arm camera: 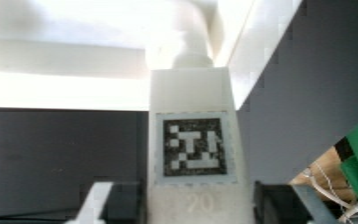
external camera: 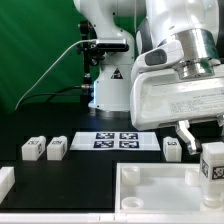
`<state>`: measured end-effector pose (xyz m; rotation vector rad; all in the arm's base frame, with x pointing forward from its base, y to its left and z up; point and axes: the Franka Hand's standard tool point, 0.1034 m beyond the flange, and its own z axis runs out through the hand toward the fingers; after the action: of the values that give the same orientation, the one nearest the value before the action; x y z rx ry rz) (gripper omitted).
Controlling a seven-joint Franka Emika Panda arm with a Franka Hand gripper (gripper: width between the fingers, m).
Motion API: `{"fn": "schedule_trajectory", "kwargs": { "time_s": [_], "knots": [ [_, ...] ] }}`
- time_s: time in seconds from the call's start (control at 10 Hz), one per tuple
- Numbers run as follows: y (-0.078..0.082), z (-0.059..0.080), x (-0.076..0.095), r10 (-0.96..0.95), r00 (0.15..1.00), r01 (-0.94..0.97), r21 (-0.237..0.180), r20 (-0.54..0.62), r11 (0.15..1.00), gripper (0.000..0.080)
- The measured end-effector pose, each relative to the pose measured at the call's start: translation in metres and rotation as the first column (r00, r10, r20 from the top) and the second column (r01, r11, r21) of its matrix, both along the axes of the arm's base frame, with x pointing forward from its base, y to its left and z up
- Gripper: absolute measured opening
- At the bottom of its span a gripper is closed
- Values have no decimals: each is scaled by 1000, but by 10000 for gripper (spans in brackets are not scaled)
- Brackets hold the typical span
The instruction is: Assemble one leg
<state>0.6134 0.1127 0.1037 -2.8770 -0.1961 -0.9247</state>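
Upright leg [external camera: 212, 164] held between the fingers [external camera: 186, 133]; marker board [external camera: 118, 140] only in exterior view.

The leg [external camera: 212, 163] is cut by the exterior view's right edge; the wrist view blurs its tag [arm camera: 194, 148].

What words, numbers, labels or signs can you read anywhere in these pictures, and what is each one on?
No words, brands or numbers can be read anywhere.
The leg: one black-and-white square tag, a pattern only, no letters.
The marker board: four black-and-white square tags, patterns only.
Small white blocks on the table: tags too small to make out.
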Motion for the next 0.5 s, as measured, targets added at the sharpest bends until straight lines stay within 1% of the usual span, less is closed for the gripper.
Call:
{"fn": "schedule_trajectory", "kwargs": {
  "time_s": [0.3, 0.5],
  "knots": [
    [0, -2, 4, -2, 1000, 2, 1, 0, 1000, 290],
    [2, -14, 0, 0, 1000, 0, 2, -13, 1000, 290]
  ]
}}
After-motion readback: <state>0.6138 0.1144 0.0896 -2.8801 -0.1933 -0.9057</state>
